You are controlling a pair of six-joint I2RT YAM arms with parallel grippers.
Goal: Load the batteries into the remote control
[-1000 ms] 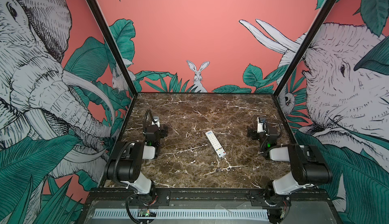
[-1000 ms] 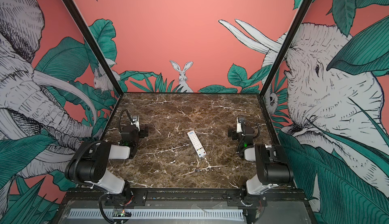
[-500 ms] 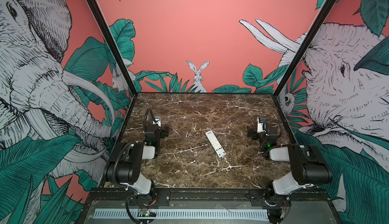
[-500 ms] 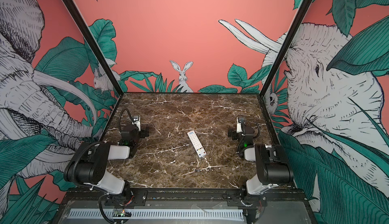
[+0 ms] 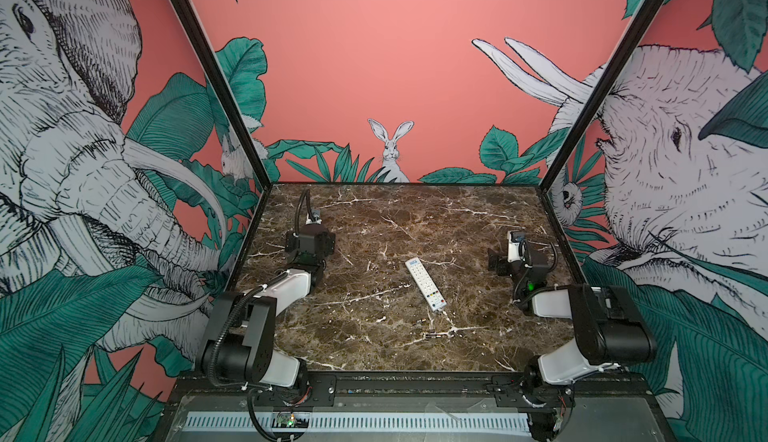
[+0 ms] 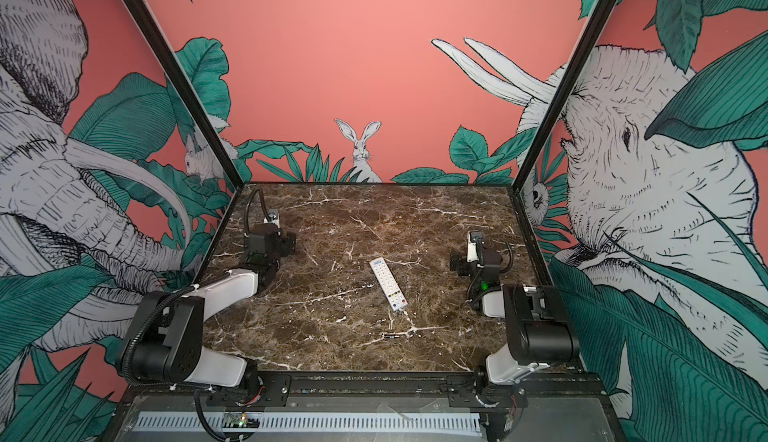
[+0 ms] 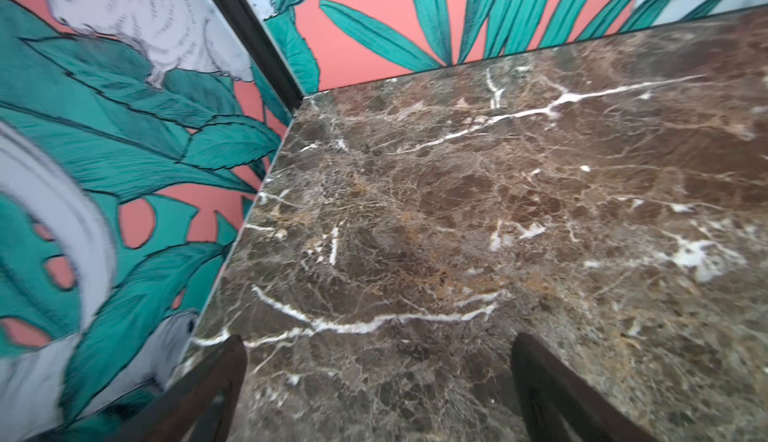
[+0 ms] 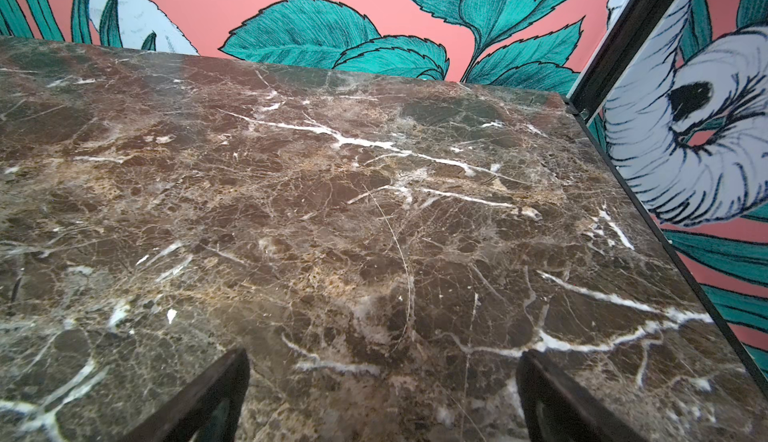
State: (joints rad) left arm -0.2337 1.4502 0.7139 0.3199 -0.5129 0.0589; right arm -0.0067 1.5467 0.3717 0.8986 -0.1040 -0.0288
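The remote control (image 5: pixel 426 284) (image 6: pixel 388 283) is a slim white bar lying button side up at the middle of the marble table, in both top views. Its blue logo points to the back and its coloured buttons to the front. The batteries are two tiny dark cylinders on the marble just in front of it (image 5: pixel 420 320) (image 5: pixel 434 335) (image 6: pixel 390 336). My left gripper (image 5: pixel 309 241) (image 7: pixel 378 348) hovers open at the table's left, over bare marble. At the table's right my right gripper (image 5: pixel 500 259) (image 8: pixel 382 361) is open too, with nothing between its fingers. Neither wrist view shows the remote or the batteries.
Painted walls close the table (image 5: pixel 415 220) on the left, back and right. The left gripper stands near the left wall (image 7: pixel 124 149) and the right gripper near the right wall (image 8: pixel 685 149). A black rail (image 5: pixel 415 382) runs along the front edge.
My left gripper has risen and moved toward the back of the table, still open. The right arm, the remote and the batteries have not moved.
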